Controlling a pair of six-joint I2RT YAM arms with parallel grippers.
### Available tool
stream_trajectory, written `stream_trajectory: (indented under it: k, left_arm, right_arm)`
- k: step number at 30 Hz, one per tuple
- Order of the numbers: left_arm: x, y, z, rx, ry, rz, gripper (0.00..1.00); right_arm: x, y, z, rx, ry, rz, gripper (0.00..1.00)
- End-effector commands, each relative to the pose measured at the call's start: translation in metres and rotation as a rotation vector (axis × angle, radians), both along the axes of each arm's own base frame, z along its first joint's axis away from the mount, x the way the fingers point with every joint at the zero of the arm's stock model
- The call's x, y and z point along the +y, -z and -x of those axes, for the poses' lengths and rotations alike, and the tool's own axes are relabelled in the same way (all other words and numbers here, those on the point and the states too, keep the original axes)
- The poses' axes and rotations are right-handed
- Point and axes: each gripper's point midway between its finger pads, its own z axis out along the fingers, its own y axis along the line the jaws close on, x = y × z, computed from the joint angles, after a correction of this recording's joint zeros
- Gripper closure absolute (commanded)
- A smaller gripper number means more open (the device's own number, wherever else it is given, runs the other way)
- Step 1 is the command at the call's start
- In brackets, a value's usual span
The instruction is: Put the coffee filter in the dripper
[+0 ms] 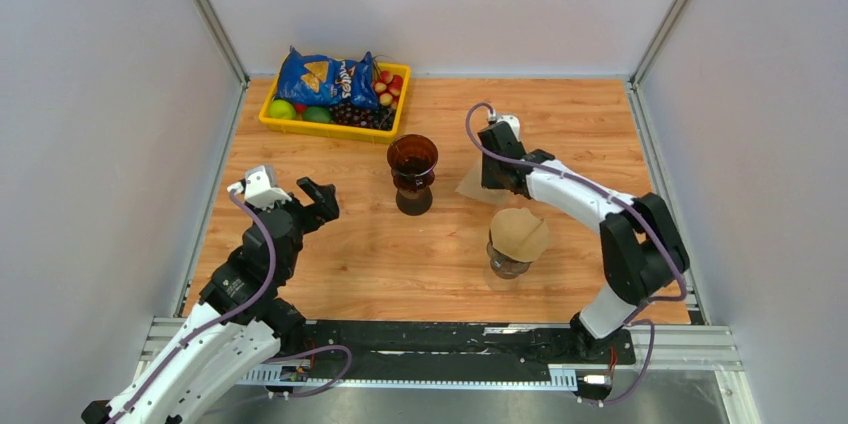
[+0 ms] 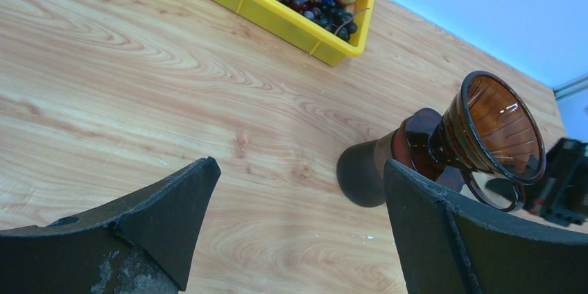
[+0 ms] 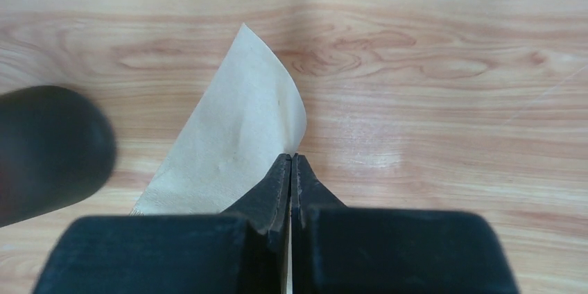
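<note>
Here the brown dripper (image 1: 413, 172) stands upright on the wooden table (image 1: 440, 274), and the coffee filter (image 3: 236, 141) is held above the wood just to the right of the dripper, not inside it. The right gripper (image 3: 292, 159) has its two fingers pressed together on the near edge of this filter, whose corner curls up a little. The left gripper (image 2: 298, 163) is to the left of the dripper with its fingers wide apart and holds nothing; behind the dripper stands a yellow tray (image 1: 290, 126) with fruit.
</note>
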Motion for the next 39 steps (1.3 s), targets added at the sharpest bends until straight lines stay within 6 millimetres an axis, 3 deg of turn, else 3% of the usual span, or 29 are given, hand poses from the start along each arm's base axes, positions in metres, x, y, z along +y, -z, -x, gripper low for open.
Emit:
stream_trajectory:
  k: [1,6,10,13,18,22,28,34,38,39]
  left_arm:
    - [-0.004,-0.011,-0.002,-0.038,0.018,0.028,0.00]
    - [-0.013,-0.026,-0.001,-0.073,0.068,0.062,0.00]
    - [-0.027,-0.050,0.001,-0.143,0.152,0.105,0.00]
    - [-0.056,-0.072,0.006,-0.210,0.310,0.143,0.00]
    - [-0.112,-0.128,0.023,-0.337,0.630,0.217,0.00]
    - [-0.155,-0.157,0.037,-0.381,0.876,0.274,0.00]
    - [-0.198,-0.152,0.015,-0.305,1.003,0.309,0.00]
    - [-0.222,-0.142,0.005,-0.254,1.085,0.348,0.02]
    - [-0.232,-0.134,0.001,-0.223,1.111,0.374,0.13]
    - [-0.233,-0.133,0.001,-0.216,1.117,0.381,0.23]
  right_arm:
    - [0.000,-0.086,-0.017,-0.220,-0.001,-0.048,1.00]
    - [-0.009,-0.149,-0.014,-0.368,-0.018,-0.073,1.00]
    - [-0.006,-0.202,0.002,-0.481,-0.086,-0.150,0.99]
    - [0.012,-0.233,0.022,-0.537,-0.224,-0.229,1.00]
    - [0.046,-0.275,0.061,-0.656,-0.424,-0.301,1.00]
    - [0.064,-0.290,0.081,-0.709,-0.501,-0.343,1.00]
    - [0.082,-0.295,0.097,-0.709,-0.556,-0.395,0.99]
    - [0.093,-0.292,0.106,-0.697,-0.571,-0.428,0.98]
    - [0.092,-0.288,0.101,-0.684,-0.526,-0.441,0.98]
    - [0.092,-0.287,0.100,-0.682,-0.517,-0.442,0.98]
